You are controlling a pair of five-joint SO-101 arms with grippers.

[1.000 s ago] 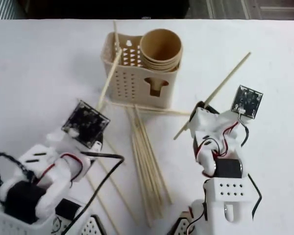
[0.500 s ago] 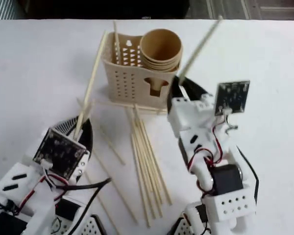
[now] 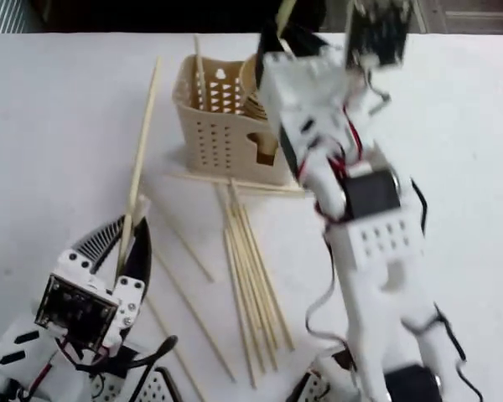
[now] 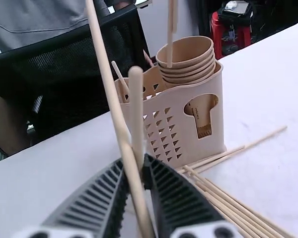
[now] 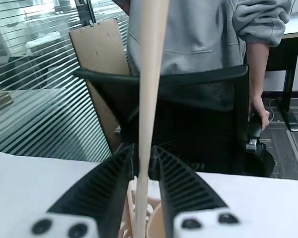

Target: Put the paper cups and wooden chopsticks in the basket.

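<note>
Left arm sits low at lower left of the high view. Left jaws are clenched on a long chopstick that slants up toward the basket. The left wrist view shows a second, shorter-looking stick in the same grip. The basket stands upper centre on the desk with one stick upright inside. The left wrist view shows the stacked paper cups in it. Loose chopsticks lie fanned in front. Right arm stretches over the basket, covering most of the cups in the high view. Right jaws grip a near-vertical chopstick, its lower end at the top cup's mouth.
</note>
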